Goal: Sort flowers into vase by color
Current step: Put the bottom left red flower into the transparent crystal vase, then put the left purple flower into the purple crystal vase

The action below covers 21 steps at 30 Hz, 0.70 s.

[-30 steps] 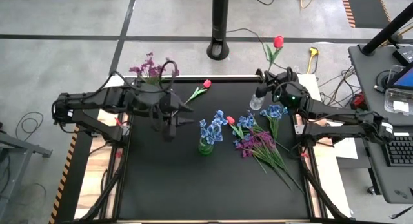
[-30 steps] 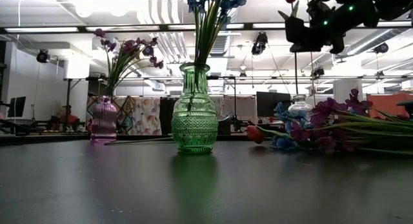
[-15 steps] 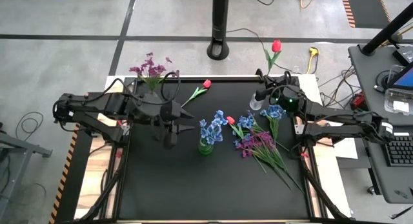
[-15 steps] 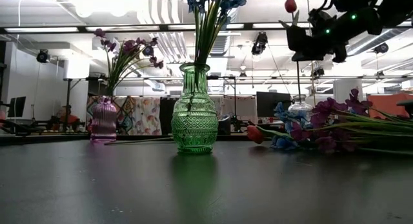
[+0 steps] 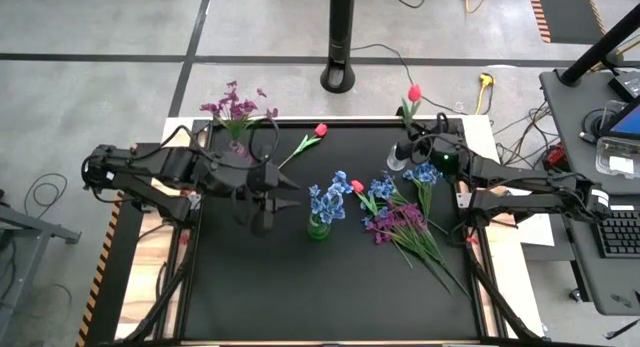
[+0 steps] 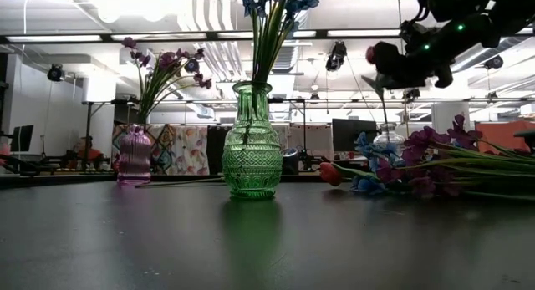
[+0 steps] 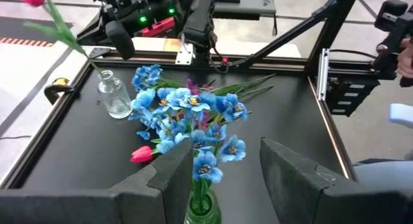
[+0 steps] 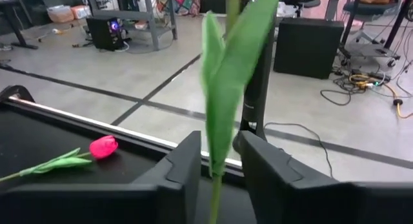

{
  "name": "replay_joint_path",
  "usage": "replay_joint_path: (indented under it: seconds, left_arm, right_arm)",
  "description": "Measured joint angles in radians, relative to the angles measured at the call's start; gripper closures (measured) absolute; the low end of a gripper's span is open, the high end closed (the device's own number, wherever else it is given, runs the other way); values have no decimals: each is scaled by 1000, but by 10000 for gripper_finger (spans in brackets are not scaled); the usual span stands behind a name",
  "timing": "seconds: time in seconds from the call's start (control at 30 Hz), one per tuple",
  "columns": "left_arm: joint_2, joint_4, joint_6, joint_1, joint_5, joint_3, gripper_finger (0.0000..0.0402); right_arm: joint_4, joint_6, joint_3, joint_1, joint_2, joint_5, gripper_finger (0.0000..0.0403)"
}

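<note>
My right gripper (image 5: 413,147) is open around the stem of a red tulip whose bud (image 5: 414,92) stands above the table's far right part, over a small clear vase (image 5: 397,159). In the low view the stem (image 6: 383,98) runs down from the gripper (image 6: 410,66) toward that vase (image 6: 387,139). My left gripper (image 7: 226,179) is open and hovers left of the green vase (image 5: 318,227), which holds blue flowers (image 7: 193,121). A purple vase (image 6: 134,155) with purple flowers (image 5: 235,107) stands at the far left. More flowers (image 5: 400,215) lie in a pile on the right. My right gripper has the tulip's thin green stem (image 8: 216,192) loose between its two open fingers, just below the long leaf (image 8: 226,88). The fingers lie across the stem. The tulip is tilted, bud up, and its lower end reaches the clear vase's mouth (image 7: 104,75); whether it is inside, I cannot tell.
A second red tulip (image 5: 310,137) lies on the black mat near the far edge between the purple and clear vases. Another red bud (image 7: 142,153) lies beside the pile. A black post (image 5: 340,37) stands beyond the far edge. The mat's near half is bare.
My right gripper has moved down and slightly left toward the clear vase, open around the tulip's stem. The bud has come down with it and the stem has tipped. My left gripper has shifted a little toward the green vase.
</note>
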Motion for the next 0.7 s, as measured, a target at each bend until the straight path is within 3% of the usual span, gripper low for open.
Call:
replay_joint_path:
  seconds: [0.17,0.4,0.7]
  left_arm:
    - [10,-25,-23,-13,0,0,240]
    - [39,-131,-115,-49,-59,-30,240]
    - [25,-163,-246,-74,-95,-156,240]
  right_arm:
    - [-74,58,0,18,-14,0,256]
    - [-358,193,47,93,-22,-8,207]
    - [-435,268,111,294,-20,-36,200]
